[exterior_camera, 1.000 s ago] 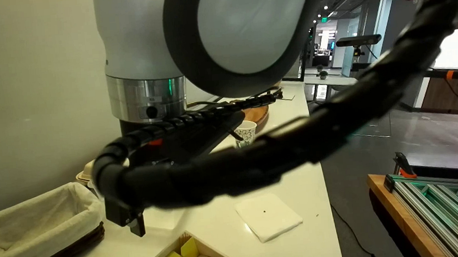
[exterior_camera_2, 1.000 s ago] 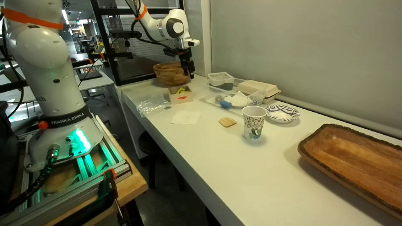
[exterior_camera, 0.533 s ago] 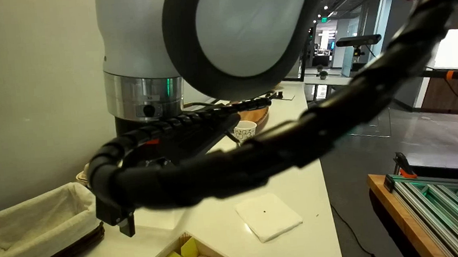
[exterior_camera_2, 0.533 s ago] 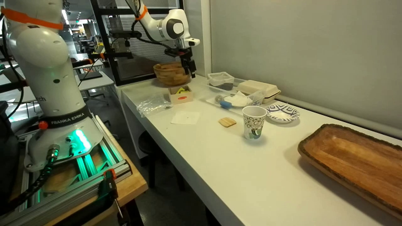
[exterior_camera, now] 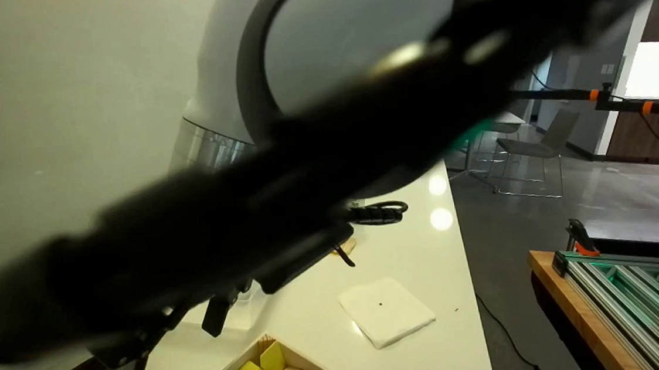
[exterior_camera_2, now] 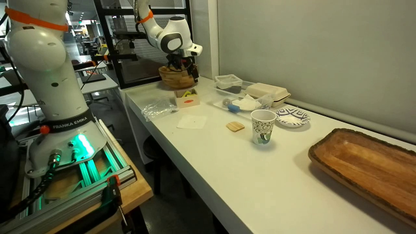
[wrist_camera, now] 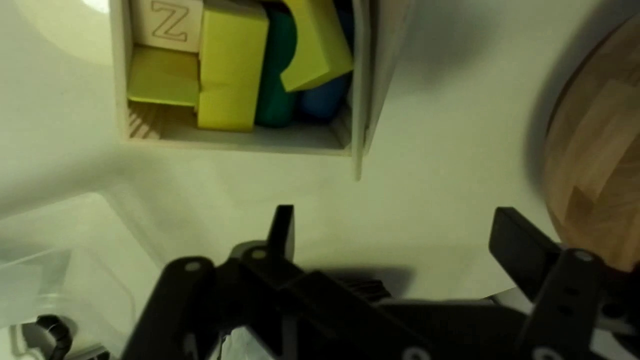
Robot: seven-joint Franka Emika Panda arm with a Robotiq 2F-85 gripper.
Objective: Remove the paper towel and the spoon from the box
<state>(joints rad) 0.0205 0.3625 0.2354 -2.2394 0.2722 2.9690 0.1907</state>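
Note:
The box has pale tan sides and holds yellow blocks, green and blue pieces and a letter block. It also shows in both exterior views, near the far end of the counter in one and at the near bottom edge in the other. My gripper stands open above the counter beside the box, with nothing between its fingers. In an exterior view both fingers of the gripper hang wide apart below the blurred arm. A crumpled white paper towel lies in the clear plastic tub. I cannot make out the spoon; it is hidden or out of view.
A wooden bowl stands close to my gripper. The cloth-lined basket, clear tub and takeout container line the wall side. A flat napkin, plastic wrap, paper cup and wooden tray lie elsewhere.
The arm has swung and tilted, its hose sweeping across an exterior view. The gripper has shifted slightly, and both its fingers show there now. The box and counter objects are unmoved.

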